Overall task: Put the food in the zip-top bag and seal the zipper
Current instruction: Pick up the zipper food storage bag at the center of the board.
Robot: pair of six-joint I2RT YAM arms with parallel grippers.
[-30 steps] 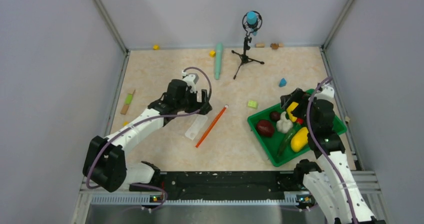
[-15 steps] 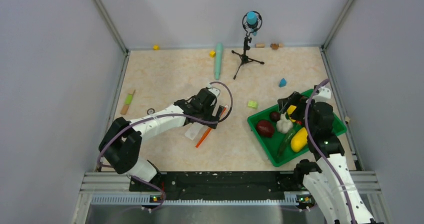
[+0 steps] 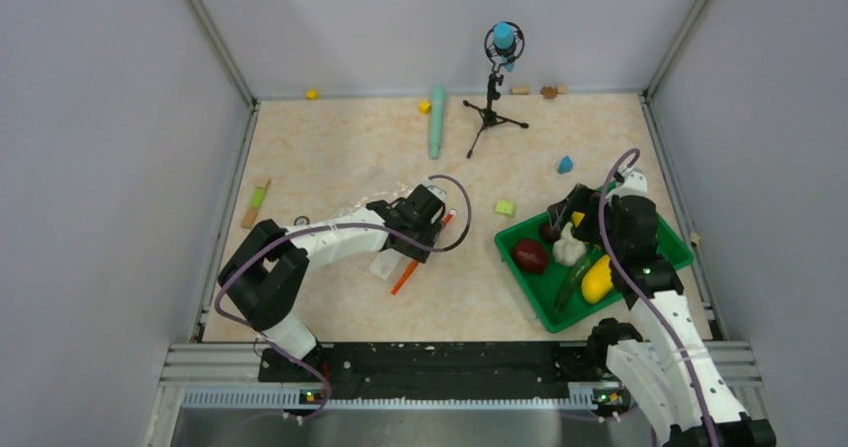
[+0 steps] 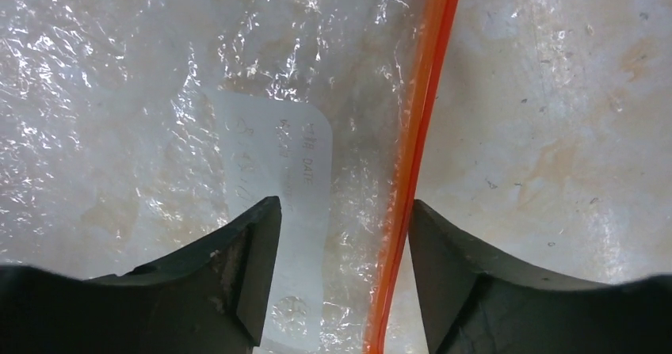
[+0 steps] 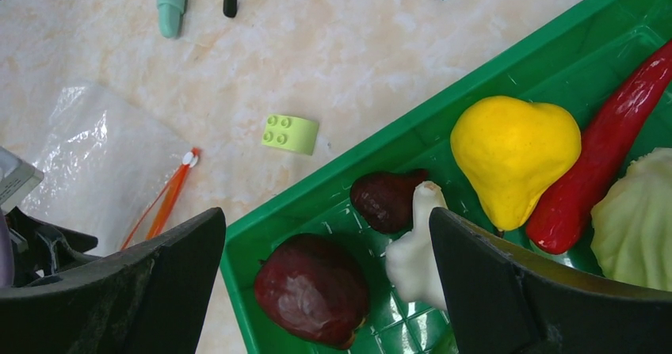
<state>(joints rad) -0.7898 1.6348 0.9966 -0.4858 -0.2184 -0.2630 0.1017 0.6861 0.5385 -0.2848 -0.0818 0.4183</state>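
The clear zip-top bag (image 3: 385, 257) lies flat on the table, its orange-red zipper (image 3: 408, 272) along the right edge. My left gripper (image 3: 425, 229) is low over the bag's mouth and open. In the left wrist view its jaws (image 4: 345, 235) straddle the zipper (image 4: 420, 124) and part of the white label (image 4: 285, 156). The food lies in the green tray (image 3: 545, 302): a dark red round piece (image 5: 311, 289), a garlic bulb (image 5: 416, 255), a yellow piece (image 5: 515, 152), a red chili (image 5: 602, 152) and a green leafy ball (image 5: 638, 219). My right gripper (image 5: 327, 243) hangs open above the dark red piece and the garlic.
A light green block (image 3: 505, 208) sits between bag and tray, a blue block (image 3: 565, 164) behind the tray. A teal stick (image 3: 437, 119) and a small black tripod (image 3: 492, 97) stand toward the back. A wooden stick (image 3: 257, 203) lies by the left wall.
My left arm came down onto the bag's mouth, and its jaws narrowed somewhat. My right gripper shifted a little left over the tray.
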